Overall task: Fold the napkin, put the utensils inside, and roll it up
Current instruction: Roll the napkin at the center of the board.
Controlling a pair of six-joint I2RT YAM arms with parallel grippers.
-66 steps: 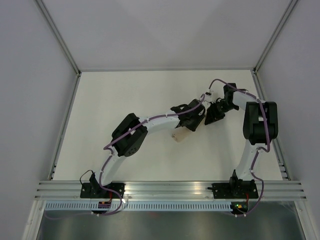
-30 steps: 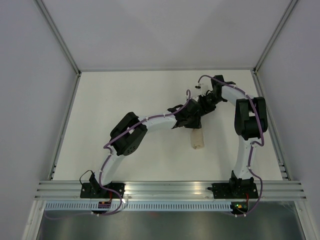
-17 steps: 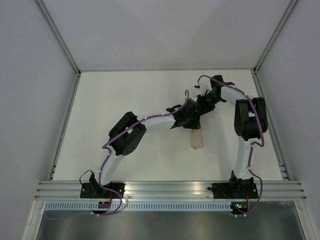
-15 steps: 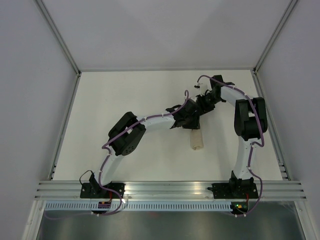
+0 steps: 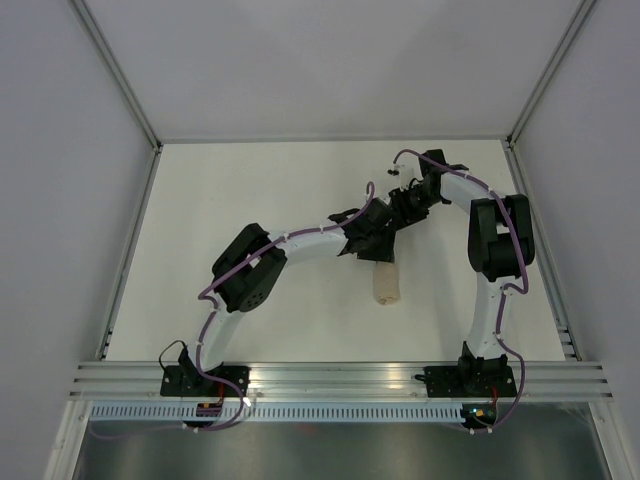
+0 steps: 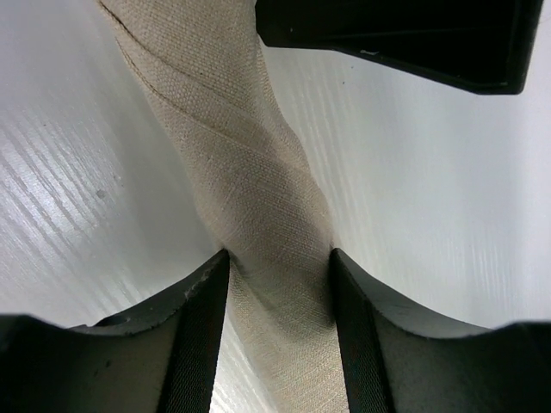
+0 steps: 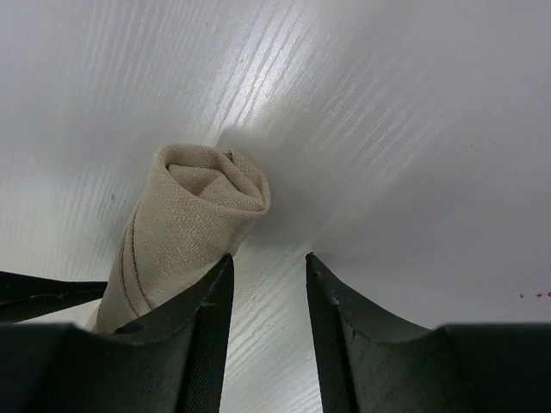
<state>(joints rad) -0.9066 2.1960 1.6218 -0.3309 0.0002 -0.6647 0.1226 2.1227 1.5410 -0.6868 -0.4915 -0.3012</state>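
Observation:
The napkin (image 5: pixel 386 284) lies on the white table as a tight beige roll, its spiral end showing in the right wrist view (image 7: pixel 202 206). My left gripper (image 5: pixel 372 243) hangs over the roll's far part and straddles it (image 6: pixel 280 258). Its jaws are open, with the tips brushing the cloth (image 6: pixel 250 172) and bare table showing along the left pad. My right gripper (image 5: pixel 405 212) is open and empty just beyond the roll's far end (image 7: pixel 269 256), its left finger next to the cloth. The utensils are hidden.
The table's raised metal edges (image 5: pixel 135 250) run along the left, the back and the right. Both arms meet at the middle right of the table. A right finger (image 6: pixel 396 43) shows in the top of the left wrist view.
The left jaws have widened around the roll. The left arm has shifted a little to the left, and the roll's near end has swung slightly left. The right arm has moved left.

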